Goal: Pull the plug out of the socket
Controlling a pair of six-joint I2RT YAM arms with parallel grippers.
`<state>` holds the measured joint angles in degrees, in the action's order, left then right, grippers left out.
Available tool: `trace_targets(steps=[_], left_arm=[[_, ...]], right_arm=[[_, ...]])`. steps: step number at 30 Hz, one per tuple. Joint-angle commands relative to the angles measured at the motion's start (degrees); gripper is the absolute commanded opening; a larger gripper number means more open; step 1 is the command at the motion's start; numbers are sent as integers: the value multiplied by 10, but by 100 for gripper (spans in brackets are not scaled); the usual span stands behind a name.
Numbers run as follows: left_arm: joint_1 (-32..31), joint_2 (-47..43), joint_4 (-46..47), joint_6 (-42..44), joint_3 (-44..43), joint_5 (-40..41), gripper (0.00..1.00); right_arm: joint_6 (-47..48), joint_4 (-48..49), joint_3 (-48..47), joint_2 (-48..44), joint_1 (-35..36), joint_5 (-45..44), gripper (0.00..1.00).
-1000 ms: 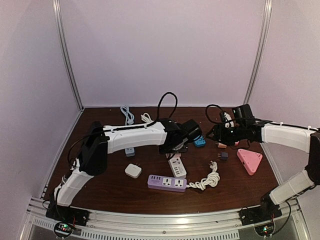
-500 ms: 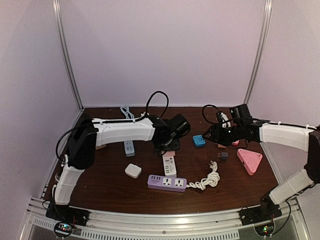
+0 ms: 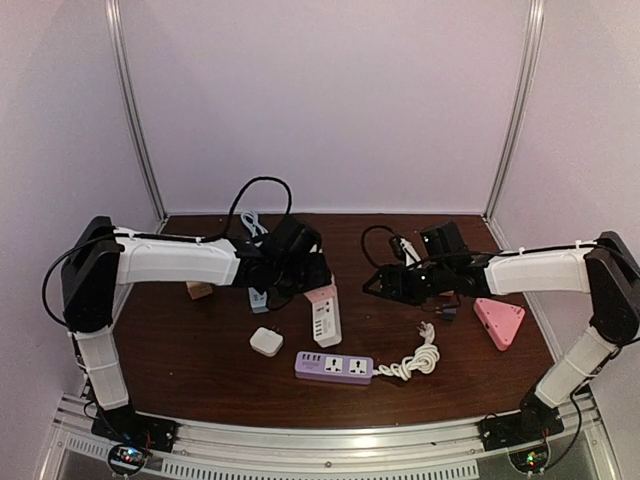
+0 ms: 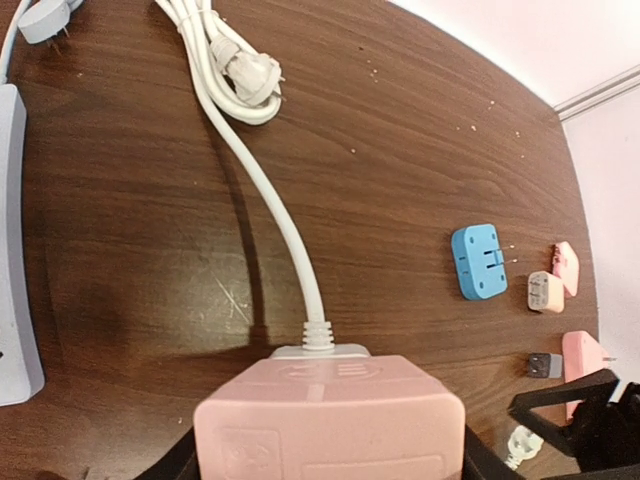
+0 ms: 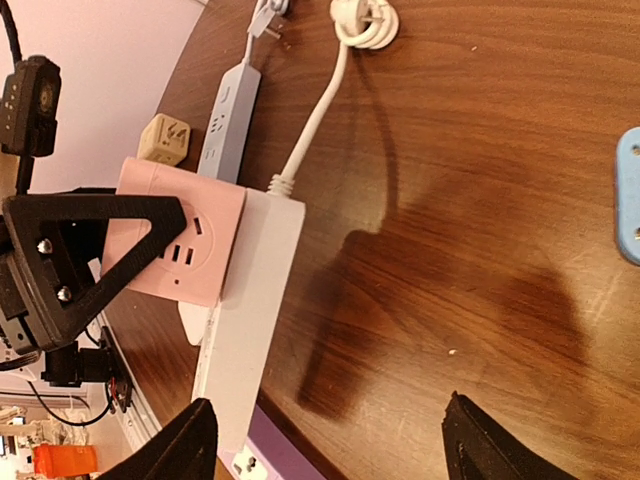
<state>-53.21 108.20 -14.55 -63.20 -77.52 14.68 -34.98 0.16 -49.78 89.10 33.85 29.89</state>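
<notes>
A pink cube plug (image 3: 322, 294) sits plugged into a white socket strip (image 3: 327, 322), which hangs tilted just above the table's middle. My left gripper (image 3: 308, 283) is shut on the pink plug (image 4: 330, 420), one black finger (image 5: 90, 250) pressing its socket face (image 5: 175, 245). The strip's white cord (image 4: 280, 215) trails back across the table. Right of it, my right gripper (image 3: 377, 284) stands open and empty, apart from the strip. In the right wrist view, the strip (image 5: 250, 300) lies ahead and to the left of its fingertips (image 5: 175, 445).
A purple power strip (image 3: 334, 366) and a coiled white cable (image 3: 420, 358) lie at the front. A white square adapter (image 3: 266, 342) is front left, a pink triangular socket (image 3: 498, 320) at the right. A blue adapter (image 4: 478, 262) and small plugs lie nearby.
My left arm has swung left, carrying the pink plug and white strip with it. My right gripper has followed leftward and opened wider.
</notes>
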Motion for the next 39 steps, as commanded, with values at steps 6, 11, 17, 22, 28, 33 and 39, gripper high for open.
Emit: trace_targets(steps=[6,11,17,22,28,33,39], left_arm=[[0,-37,207,-48,45,-59,39],[0,-38,241,-61,56,-72,39],[0,-39,242,-66,54,-74,39],[0,-40,245,-67,55,-71,39],[0,-43,247,-69,63,-71,39],[0,-62,270,-71,88,-58,39],[0,-76,292,-67,110,-46,39]], right_arm=[[-32,71,-31,44,47,16,80],[-35,71,-42,63,60,10,80],[-47,75,-44,88,75,0,77],[-59,74,-44,96,88,-19,71],[-89,68,-37,99,87,-59,41],[-119,69,-33,102,84,-72,16],[-142,70,-47,113,81,-71,9]])
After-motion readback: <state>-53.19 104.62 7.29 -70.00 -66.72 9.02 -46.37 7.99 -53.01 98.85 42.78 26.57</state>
